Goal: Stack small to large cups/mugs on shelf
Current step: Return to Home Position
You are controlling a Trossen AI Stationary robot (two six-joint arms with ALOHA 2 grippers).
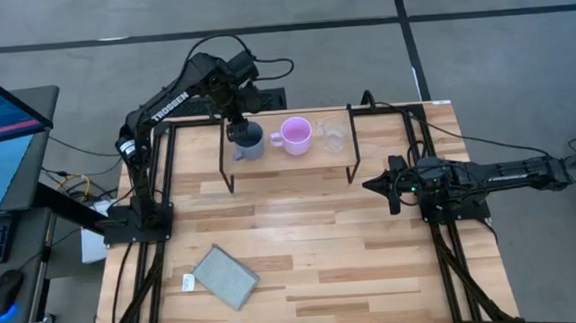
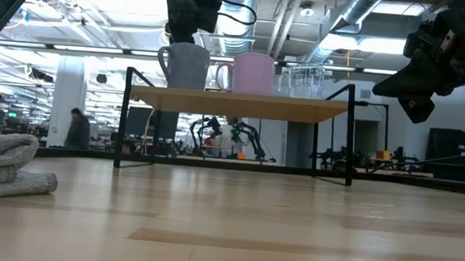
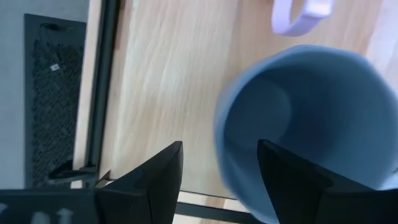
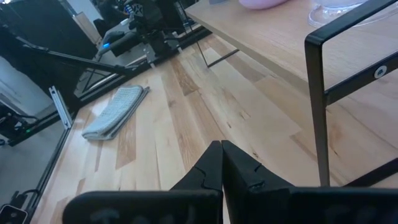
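The shelf (image 1: 290, 159) stands at the table's far side and carries three vessels in a row on their bases. The grey-blue mug (image 1: 250, 144) is at the left, the pink-lilac mug (image 1: 295, 135) in the middle, the clear glass cup (image 1: 334, 137) at the right. My left gripper (image 1: 237, 131) hangs open over the grey-blue mug (image 3: 311, 124). One finger (image 3: 283, 174) is over the mug's inside and one finger (image 3: 158, 177) is outside its wall, with gaps showing on both sides. My right gripper (image 1: 378, 186) is shut and empty, right of the shelf above the table.
A flat grey folded pad (image 1: 225, 276) lies at the table's near left, with a small white tag (image 1: 188, 282) beside it. The shelf's black frame legs (image 4: 317, 106) stand close to my right gripper. People show in the room behind (image 2: 77, 127).
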